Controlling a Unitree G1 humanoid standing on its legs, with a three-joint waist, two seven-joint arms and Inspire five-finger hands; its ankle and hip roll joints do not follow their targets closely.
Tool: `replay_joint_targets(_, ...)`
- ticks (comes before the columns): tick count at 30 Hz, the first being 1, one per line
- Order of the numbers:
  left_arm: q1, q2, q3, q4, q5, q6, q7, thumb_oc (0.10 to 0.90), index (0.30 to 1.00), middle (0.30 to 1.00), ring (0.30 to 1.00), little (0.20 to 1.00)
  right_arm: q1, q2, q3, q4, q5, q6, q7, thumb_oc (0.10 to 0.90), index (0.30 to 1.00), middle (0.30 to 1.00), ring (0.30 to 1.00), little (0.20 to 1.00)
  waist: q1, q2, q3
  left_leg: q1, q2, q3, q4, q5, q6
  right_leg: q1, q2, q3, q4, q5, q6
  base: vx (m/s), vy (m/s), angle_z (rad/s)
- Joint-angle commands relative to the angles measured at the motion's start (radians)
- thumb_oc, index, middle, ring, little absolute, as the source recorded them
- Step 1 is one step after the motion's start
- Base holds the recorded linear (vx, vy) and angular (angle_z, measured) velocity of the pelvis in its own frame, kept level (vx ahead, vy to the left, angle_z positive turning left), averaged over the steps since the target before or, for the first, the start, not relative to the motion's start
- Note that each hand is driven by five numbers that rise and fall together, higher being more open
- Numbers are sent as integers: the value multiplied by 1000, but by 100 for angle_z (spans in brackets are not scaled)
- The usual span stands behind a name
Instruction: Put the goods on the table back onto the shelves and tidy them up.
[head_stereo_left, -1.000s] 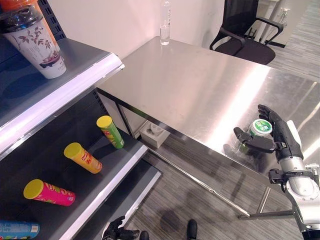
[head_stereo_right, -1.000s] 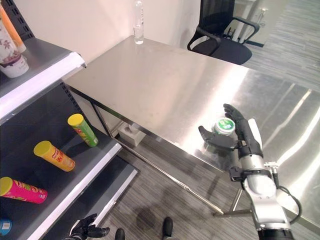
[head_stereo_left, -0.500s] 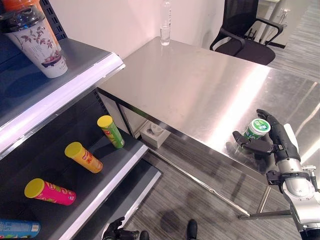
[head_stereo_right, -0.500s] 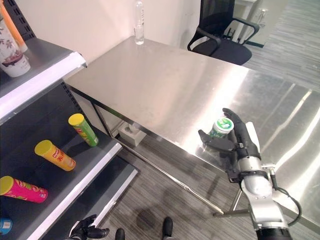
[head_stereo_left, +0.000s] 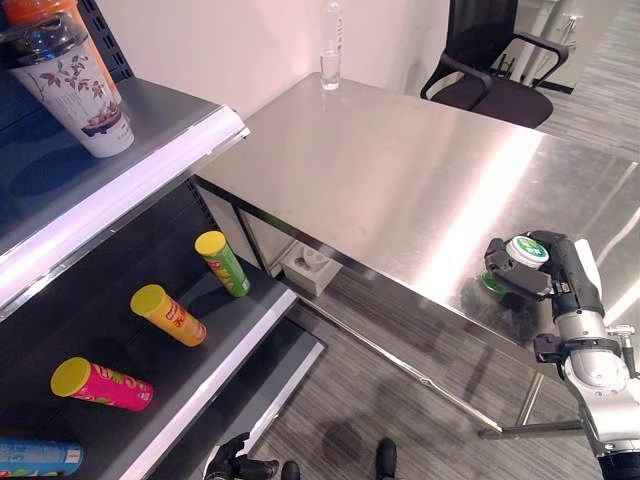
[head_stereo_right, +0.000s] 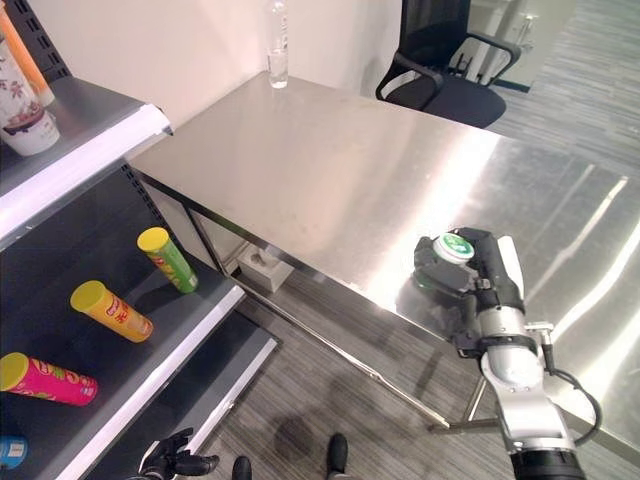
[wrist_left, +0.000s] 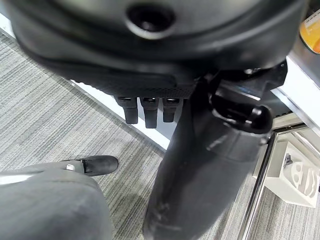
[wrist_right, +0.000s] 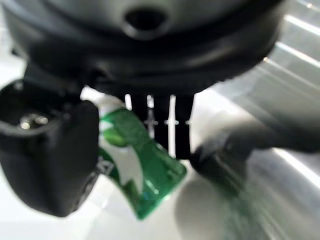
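Now the right hand (head_stereo_right: 482, 268), at the lower right of the frame, has its fingers (wrist_right: 167, 120) and thumb curled tight around the green can (wrist_right: 141, 165) at the counter (head_stereo_left: 400, 170) edge, where a second ago they stood spread beside it; the left hand (head_stereo_left: 232, 462) hangs low, fingers relaxed

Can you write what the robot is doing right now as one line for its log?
right hand: shut on green can | can: at near table edge | left hand: low by shelves, idle

Green white-lidded can (head_stereo_left: 521, 255) tilted in right robot hand (head_stereo_left: 556, 274).
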Motion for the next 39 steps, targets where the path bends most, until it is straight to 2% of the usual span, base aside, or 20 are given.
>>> replay_joint_targets(1, -49, 73, 0, 4, 11, -28, 27, 800, 900, 900, 900, 900, -74, -23, -46, -38, -12, -61, -37, 400, 300, 300, 300, 300, 17, -76, -31, 13, -20, 58, 1, -29, -27, 108, -21, 27, 64, -209, 91, 0, 0, 0)
replay_joint_targets(5, -49, 75, 5, 3, 9, -29, 26, 800, 900, 900, 900, 900, -82, -34, -61, -64, -12, -70, -36, 400, 300, 300, 300, 300, 20, -77, -32, 18, -18, 58, 1, -29, -27, 115, -21, 22, 64, -211, 90, 0, 0, 0)
replay_joint_targets(10, -49, 86, 11, -6, 3, -34, 17, 800, 900, 900, 900, 900, -110, -86, -93, -126, 10, -95, -28, 400, 300, 300, 300, 300, 24, -83, -34, 21, -15, 56, 1, -29, -30, 119, -20, 17, 68, -215, 91, -12, -26, 1)
replay_joint_targets(11, -50, 95, 19, -6, -2, -39, 13, 800, 900, 900, 900, 900, -142, -131, -112, -188, 48, -122, -8, 400, 300, 300, 300, 300, 27, -87, -39, 23, -11, 54, 1, -27, -36, 119, -18, 14, 78, -221, 89, -27, -54, 4)
replay_joint_targets(15, -50, 100, 24, -7, -10, -42, 8, 800, 900, 900, 900, 900, -176, -150, -115, -225, 103, -147, 11, 400, 300, 300, 300, 300, 33, -88, -43, 23, -5, 51, 1, -23, -42, 119, -15, 10, 86, -228, 85, -33, -75, 6)
replay_joint_targets(17, -51, 106, 27, -1, -17, -46, -2, 800, 900, 900, 900, 900, -242, -155, -98, -272, 188, -180, 44, 400, 300, 300, 300, 300, 46, -90, -48, 25, 8, 43, 1, -15, -54, 122, -7, 3, 96, -241, 76, -51, -126, 14)
replay_joint_targets(22, -50, 110, 21, 14, -34, -51, -16, 800, 900, 900, 900, 900, -382, -157, -8, -325, 320, -203, 115, 400, 300, 300, 300, 300, 76, -95, -52, 10, 40, 12, 7, 18, -83, 139, 21, -19, 108, -267, 54, -62, -160, 22)
replay_joint_targets(26, -52, 116, 10, 26, -51, -56, -22, 800, 900, 900, 900, 900, -538, -185, 101, -333, 407, -210, 164, 400, 300, 300, 300, 300, 108, -97, -39, -50, 69, -41, 9, 77, -111, 146, 50, -56, 120, -296, 39, -134, -204, 44)
replay_joint_targets(27, -59, 118, 5, 30, -51, -55, -21, 800, 900, 900, 900, 900, -572, -201, 124, -328, 411, -213, 163, 400, 300, 300, 300, 300, 107, -99, -29, -66, 70, -33, 19, 82, -112, 146, 49, -67, 128, -302, 39, -134, -98, 86)
replay_joint_targets(29, -65, 120, 0, 34, -48, -55, -20, 800, 900, 900, 900, 900, -616, -207, 159, -321, 422, -210, 164, 400, 300, 300, 300, 300, 101, -109, -20, -86, 79, 35, 76, 61, -104, 133, 35, -87, 156, -305, 36, -169, -53, 111)
replay_joint_targets(31, -53, 116, 1, 41, -46, -53, -25, 800, 900, 900, 900, 900, -663, -190, 216, -327, 427, -206, 169, 400, 300, 300, 300, 300, 101, -121, -19, -51, 78, 105, 174, -29, -68, 107, -4, -118, 184, -296, 37, -182, 0, 57)
replay_joint_targets(32, -54, 116, 2, 41, -46, -53, -25, 800, 900, 900, 900, 900, -664, -190, 217, -327, 427, -206, 169, 400, 300, 300, 300, 300, 100, -121, -21, -55, 78, 104, 175, -28, -68, 105, -4, -119, 183, -294, 37, -140, 16, 28)
replay_joint_targets(34, -49, 113, 9, 40, -45, -52, -26, 800, 900, 900, 900, 900, -673, -193, 228, -338, 419, -201, 177, 400, 300, 300, 300, 300, 94, -122, -27, -22, 84, 141, 223, -76, -55, 98, -23, -152, 187, -295, 37, -101, 4, 23)
replay_joint_targets(35, -49, 113, 9, 40, -45, -51, -26, 800, 900, 900, 900, 900, -673, -193, 228, -338, 419, -201, 177, 400, 300, 300, 300, 300, 92, -122, -30, -27, 83, 138, 223, -73, -55, 94, -24, -153, 186, -293, 37, -97, 18, 61)
replay_joint_targets(36, -51, 111, 12, 40, -42, -52, -26, 800, 900, 900, 900, 900, -678, -197, 229, -342, 415, -199, 180, 400, 300, 300, 300, 300, 89, -118, -37, 5, 84, 163, 227, -91, -55, 93, -27, -174, 186, -293, 36, -73, 98, 79)
replay_joint_targets(37, -41, 107, 6, 43, -33, -48, -28, 800, 900, 900, 900, 900, -668, -195, 210, -343, 407, -198, 179, 400, 300, 300, 300, 300, 74, -99, -59, 39, 79, 197, 216, -99, -56, 94, -34, -211, 179, -286, 40, -86, 125, 97)
replay_joint_targets(39, -32, 99, 5, 44, -24, -46, -31, 800, 900, 900, 900, 900, -653, -168, 203, -350, 410, -203, 183, 400, 300, 300, 300, 300, 66, -73, -81, 67, 67, 220, 150, -93, -63, 95, -36, -233, 169, -264, 47, -28, 158, 124)
